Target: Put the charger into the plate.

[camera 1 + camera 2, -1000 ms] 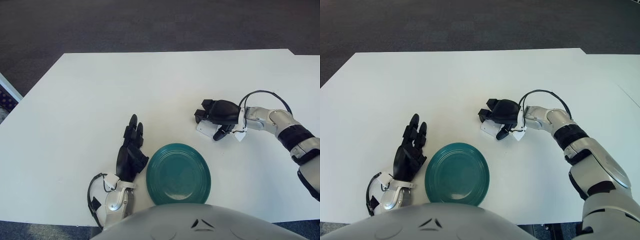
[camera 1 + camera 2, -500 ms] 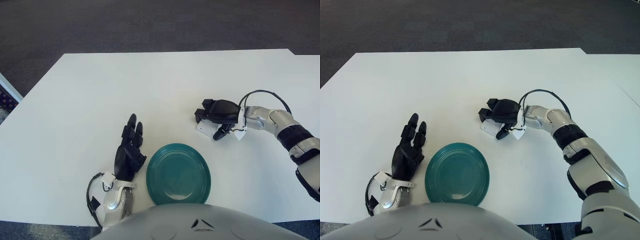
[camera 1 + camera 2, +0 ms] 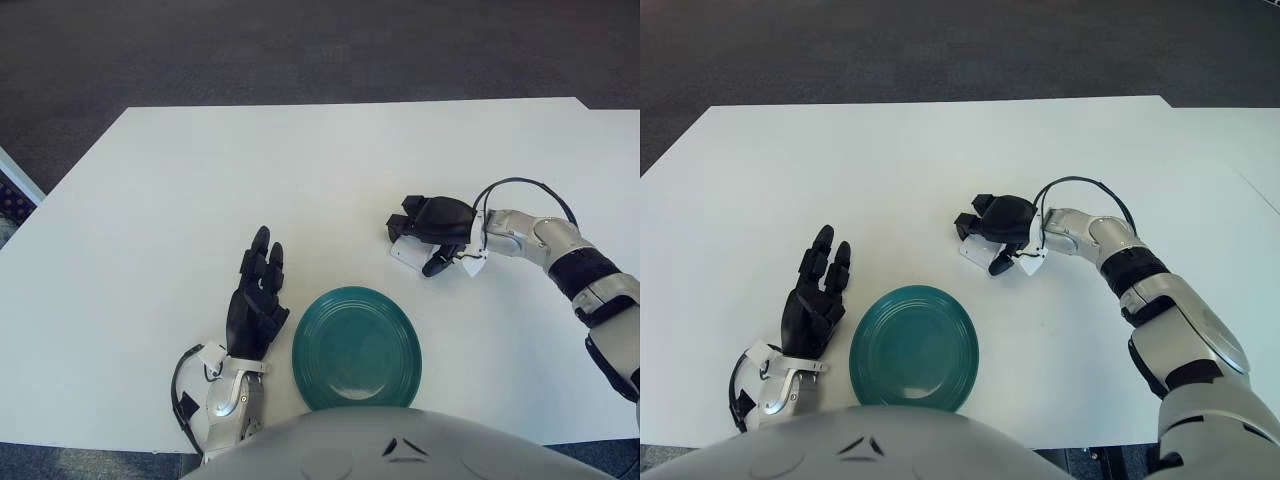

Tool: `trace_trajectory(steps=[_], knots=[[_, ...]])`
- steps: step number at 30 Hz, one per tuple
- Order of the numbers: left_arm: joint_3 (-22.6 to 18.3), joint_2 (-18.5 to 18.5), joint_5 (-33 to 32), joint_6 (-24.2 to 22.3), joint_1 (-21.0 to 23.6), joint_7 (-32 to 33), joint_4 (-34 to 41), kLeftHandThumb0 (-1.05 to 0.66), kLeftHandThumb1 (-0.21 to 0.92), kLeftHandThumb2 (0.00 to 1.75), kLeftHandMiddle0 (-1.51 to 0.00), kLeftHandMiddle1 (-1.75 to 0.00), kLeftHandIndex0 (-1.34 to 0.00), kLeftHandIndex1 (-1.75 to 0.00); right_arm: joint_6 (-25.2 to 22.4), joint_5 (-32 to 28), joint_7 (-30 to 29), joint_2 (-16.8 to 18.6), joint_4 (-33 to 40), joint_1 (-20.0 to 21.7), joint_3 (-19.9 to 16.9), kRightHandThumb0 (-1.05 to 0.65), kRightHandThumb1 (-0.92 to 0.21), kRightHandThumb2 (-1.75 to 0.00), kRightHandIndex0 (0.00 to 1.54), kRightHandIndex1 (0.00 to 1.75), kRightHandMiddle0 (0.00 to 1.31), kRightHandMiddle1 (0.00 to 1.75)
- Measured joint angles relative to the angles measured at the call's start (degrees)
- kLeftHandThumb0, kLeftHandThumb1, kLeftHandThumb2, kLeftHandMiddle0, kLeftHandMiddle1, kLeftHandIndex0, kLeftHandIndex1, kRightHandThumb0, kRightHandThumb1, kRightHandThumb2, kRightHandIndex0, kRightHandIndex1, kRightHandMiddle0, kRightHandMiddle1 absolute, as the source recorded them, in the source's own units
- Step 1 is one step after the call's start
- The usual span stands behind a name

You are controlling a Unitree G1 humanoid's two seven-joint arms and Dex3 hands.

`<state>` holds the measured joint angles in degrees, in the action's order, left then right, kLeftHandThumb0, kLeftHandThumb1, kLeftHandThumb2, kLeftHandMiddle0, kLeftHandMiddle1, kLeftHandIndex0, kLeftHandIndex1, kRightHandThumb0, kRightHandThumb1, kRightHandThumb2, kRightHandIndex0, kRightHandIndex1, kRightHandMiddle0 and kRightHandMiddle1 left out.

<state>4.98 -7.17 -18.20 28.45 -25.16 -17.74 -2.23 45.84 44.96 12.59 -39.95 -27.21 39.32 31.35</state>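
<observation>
The plate [image 3: 356, 347] sits on the table [image 3: 200, 180] at its near edge, about centre. The left hand [image 3: 256, 304] shows just beside the plate at its 9 o'clock (fingers pointing to 12). The charger [image 3: 408, 251] lies at the plate's 1 o'clock, apart from it, with the right hand [image 3: 432, 225] over it, seemingly touching.
</observation>
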Motion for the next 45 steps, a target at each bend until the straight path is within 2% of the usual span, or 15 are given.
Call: trace_trajectory(steps=[6,11,21,28,34,41,44,45], knots=[[-0.05,-0.01,0.04,0.05,0.13,-0.12,-0.04,-1.05,0.92,1.28,-0.03,0.0,0.0,-0.21,-3.11,-3.19,0.41,0.0,6.51,-0.45,-5.23,-0.69,-0.92,-0.84,1.13,1.75,0.99,1.75],[-0.15,-0.02,-0.13,-0.04,0.15,-0.26,-0.04,-1.05,0.92,1.27,-0.01,0.0,0.0,-0.18,-4.66,-3.72,0.08,0.08,9.24,-2.01,-7.41,-0.7,-0.92,-0.84,1.15,1.75,1.01,1.75],[-0.42,-0.06,-0.56,-1.08,0.19,-0.1,0.09,-1.05,0.92,1.25,-0.01,0.0,0.0,-0.15,-3.34,-4.31,-0.41,0.56,12.84,-5.36,-8.63,-0.71,-0.92,-0.88,1.13,1.75,1.01,1.75],[-0.37,-0.06,0.47,-1.06,0.25,1.17,0.13,-1.05,0.92,1.25,-0.01,0.0,0.0,-0.18,-5.24,-8.32,2.52,2.67,20.46,-7.56,-9.41,-0.71,-0.92,-0.9,1.11,1.75,0.98,1.75],[0.01,-0.01,2.97,-0.87,0.33,2.91,0.12,-1.05,0.92,1.25,-0.01,0.0,0.0,-0.19,-6.44,-11.89,6.55,3.48,27.56,-11.91,-9.33,-0.73,-0.92,-0.93,1.17,1.75,1.04,1.75],[0.41,-0.01,2.82,-0.9,0.2,3.26,0.12,-1.05,0.92,1.25,-0.03,-0.01,0.0,-0.21,-7.37,-15.17,10.82,4.08,32.79,-16.77,-9.04,-0.73,-0.92,-0.94,1.2,1.75,1.05,1.75],[0.45,-0.03,1.99,-1.67,0.05,3.26,0.35,-1.05,0.92,1.24,-0.04,-0.01,0.0,-0.25,-8.6,-15.66,12.33,4.59,35.38,-18.98,-8.85,-0.71,-0.92,-0.94,1.19,1.75,1.04,1.75],[0.5,-0.03,1.29,-2.35,-0.08,3.26,0.62,-1.05,0.92,1.24,-0.04,-0.01,0.0,-0.27,-9.2,-16.2,13.08,4.77,36.49,-19.94,-8.73,-0.72,-0.92,-0.97,1.17,1.75,0.96,1.75]])
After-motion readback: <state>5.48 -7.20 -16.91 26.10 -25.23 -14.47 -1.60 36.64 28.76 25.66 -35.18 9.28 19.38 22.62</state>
